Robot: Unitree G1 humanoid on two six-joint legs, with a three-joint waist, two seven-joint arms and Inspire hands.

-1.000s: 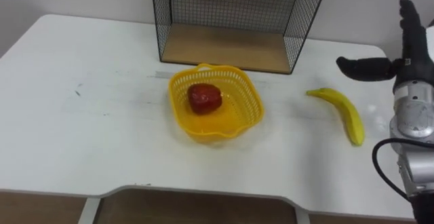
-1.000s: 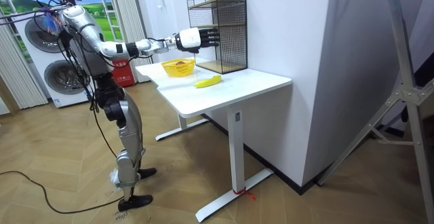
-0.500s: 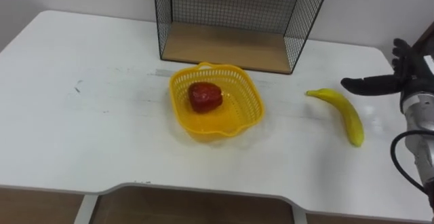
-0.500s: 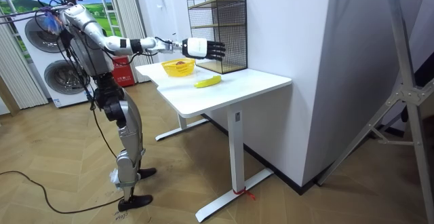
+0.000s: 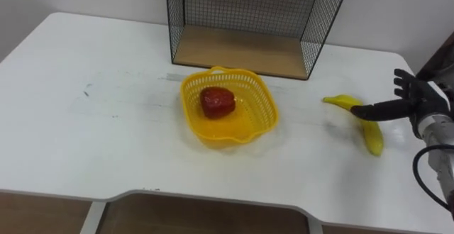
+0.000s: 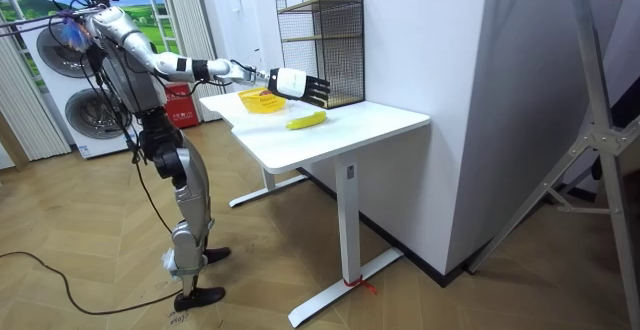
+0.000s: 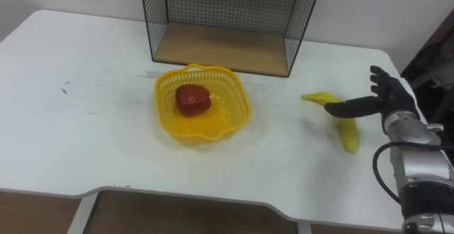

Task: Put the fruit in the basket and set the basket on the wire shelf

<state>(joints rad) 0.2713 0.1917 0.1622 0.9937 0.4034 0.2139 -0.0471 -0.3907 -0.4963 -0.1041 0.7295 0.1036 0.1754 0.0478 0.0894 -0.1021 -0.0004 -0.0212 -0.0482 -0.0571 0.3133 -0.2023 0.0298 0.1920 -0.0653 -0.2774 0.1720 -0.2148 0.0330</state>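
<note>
A yellow plastic basket [image 5: 228, 106] [image 7: 202, 103] [image 6: 262, 100] sits mid-table with a red fruit [image 5: 216, 101] [image 7: 193, 98] inside it. A yellow banana [image 5: 363, 125] [image 7: 339, 121] [image 6: 306, 120] lies on the white table [image 5: 85, 142] to the basket's right. My right hand [image 5: 411, 101] [image 7: 386, 99] [image 6: 299, 85] hovers open just above the banana, its thumb stretched over the fruit's middle, not gripping it. The black wire shelf [image 5: 248, 18] [image 7: 223, 14] [image 6: 322, 42] with a wooden floor stands behind the basket.
I stand at the table's long side in the room view, right arm stretched out over it. A white wall runs behind the shelf. Washing machines [image 6: 70, 100] stand behind me. The table's left half is bare white surface.
My right hand has come down from above the table's right edge and lowered over the banana, thumb now across it. Basket, red fruit and banana have stayed put.
</note>
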